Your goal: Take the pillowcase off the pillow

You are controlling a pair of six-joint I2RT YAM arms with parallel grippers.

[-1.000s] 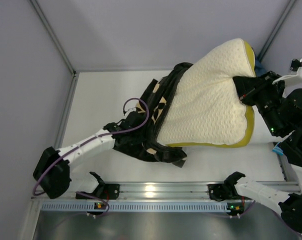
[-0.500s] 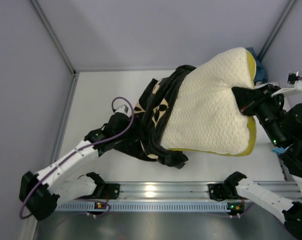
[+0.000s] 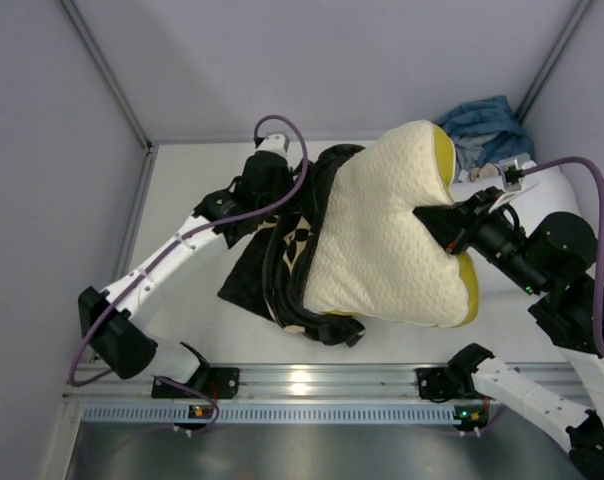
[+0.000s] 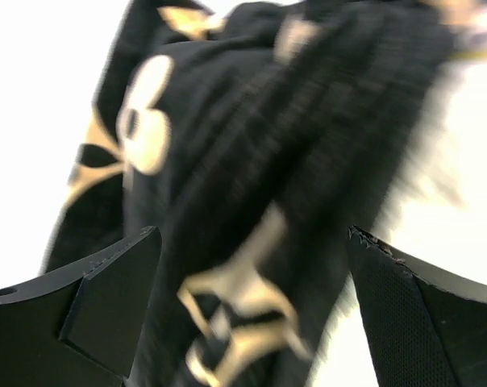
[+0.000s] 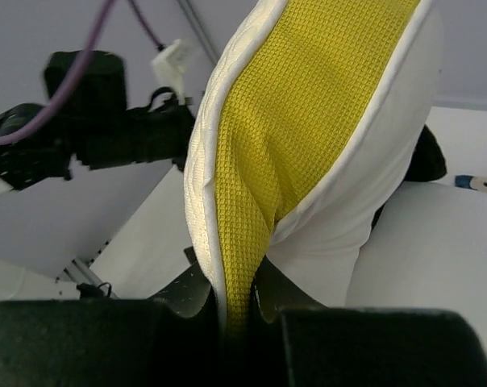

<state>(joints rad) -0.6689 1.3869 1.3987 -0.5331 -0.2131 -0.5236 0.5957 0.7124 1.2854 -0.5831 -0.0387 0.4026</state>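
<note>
From above, the pillow (image 3: 382, 240) is mostly bared over the desk (image 3: 172, 180), and the pillowcase (image 3: 250, 280) is bunched on its left end alone, not yet off. The right pincer (image 3: 434, 222) clenches the pillow's right edge. The left wrist view shows the left pincer (image 4: 251, 234) released, its fingers spread before the black fabric. The right wrist view shows the clamp on yellow trim. No writing is readable
</note>
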